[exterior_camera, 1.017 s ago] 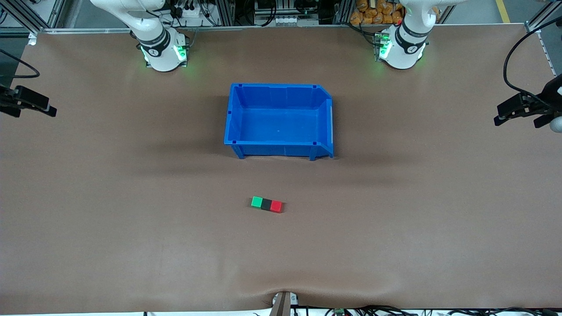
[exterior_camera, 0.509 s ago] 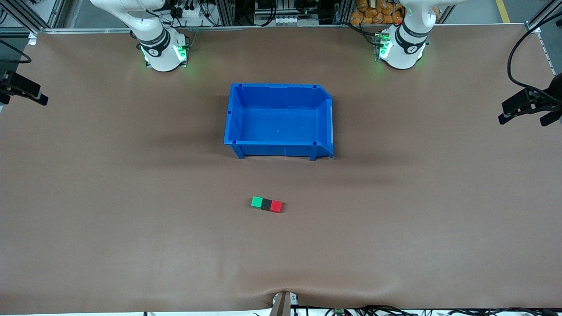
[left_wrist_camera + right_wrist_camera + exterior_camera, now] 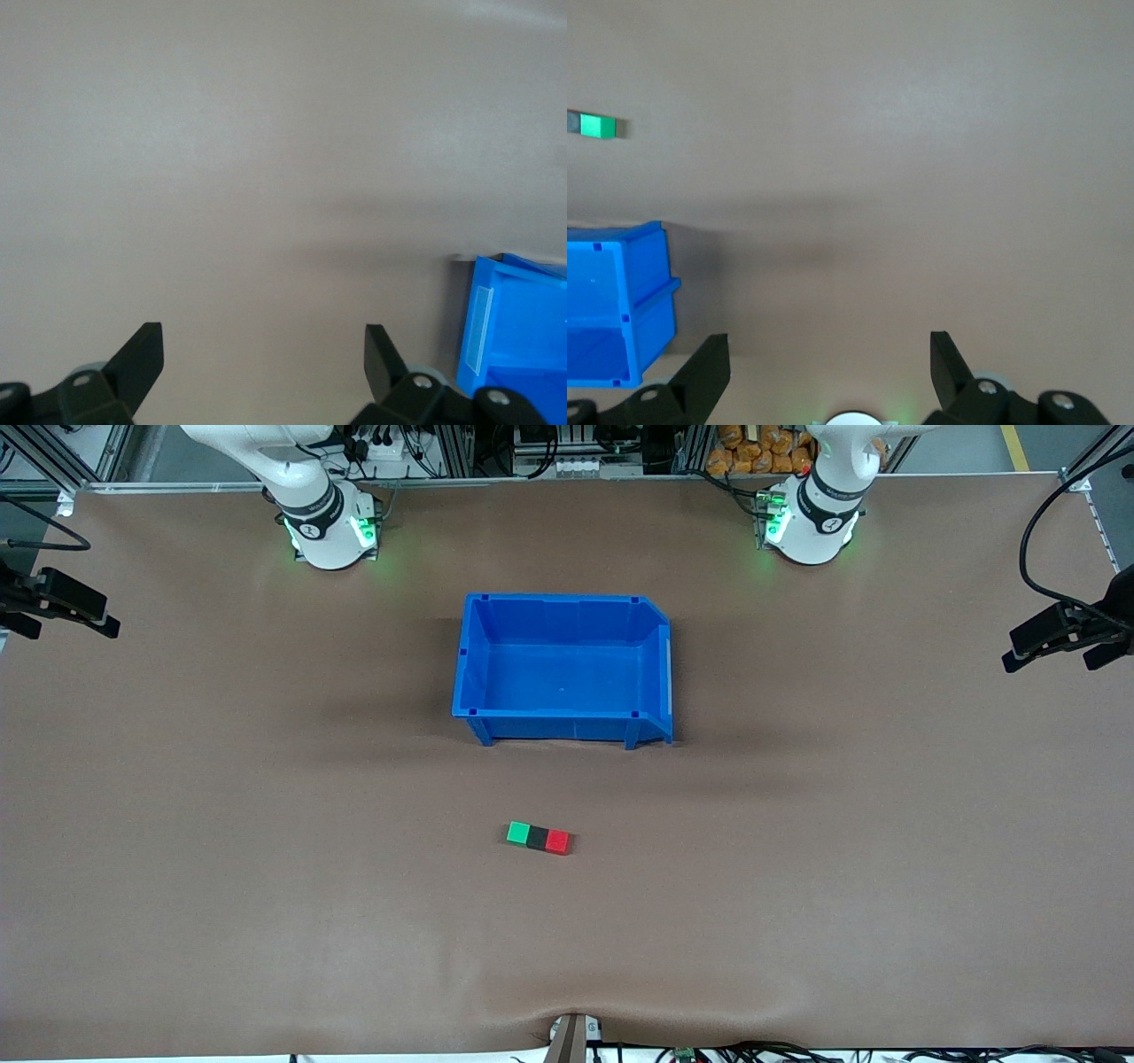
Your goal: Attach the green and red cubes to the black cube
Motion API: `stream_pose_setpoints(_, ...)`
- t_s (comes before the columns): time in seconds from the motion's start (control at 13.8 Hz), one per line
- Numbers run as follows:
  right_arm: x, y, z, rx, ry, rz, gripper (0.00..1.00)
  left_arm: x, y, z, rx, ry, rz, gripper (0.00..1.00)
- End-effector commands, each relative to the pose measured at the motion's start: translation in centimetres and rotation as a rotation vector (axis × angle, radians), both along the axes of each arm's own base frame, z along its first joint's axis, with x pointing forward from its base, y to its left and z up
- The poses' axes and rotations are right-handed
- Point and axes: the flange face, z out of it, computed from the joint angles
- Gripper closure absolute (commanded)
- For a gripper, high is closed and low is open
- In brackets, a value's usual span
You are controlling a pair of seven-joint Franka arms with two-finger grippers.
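The green cube (image 3: 518, 833), the black cube (image 3: 537, 836) and the red cube (image 3: 557, 841) lie touching in one row on the table, black in the middle, nearer to the front camera than the blue bin (image 3: 563, 669). My left gripper (image 3: 1050, 661) hangs open and empty over the left arm's end of the table, far from the row. At the right arm's end my right gripper (image 3: 69, 629) is also open and empty. The right wrist view shows the green cube (image 3: 599, 127) with the black cube (image 3: 571, 122) at the picture's edge; the red cube is out of that view.
The blue bin has nothing in it; its wall (image 3: 642, 301) shows in the right wrist view and a corner of the bin (image 3: 523, 328) in the left wrist view. Bare brown tabletop (image 3: 266, 177) lies under both grippers. A small fixture (image 3: 574, 1036) sits at the table's front edge.
Both grippers have drifted a little at the table's ends, the right one out toward the edge and back. The cube row and the bin have not moved.
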Motion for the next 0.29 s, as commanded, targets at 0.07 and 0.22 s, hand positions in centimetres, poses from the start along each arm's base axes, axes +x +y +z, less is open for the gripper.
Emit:
stream_pose_setpoints(0.07,-0.49,-0.23,0.18,-0.007,0.007,-0.023,0.00,0.05,0.20,0.50,0.017,0.006,0.013,0.00)
stream_pose_setpoints(0.22,-0.75,-0.21,0.37,-0.007,0.014,-0.024,0.00,0.09,0.38,0.41,0.017,0.008,0.015,0.00)
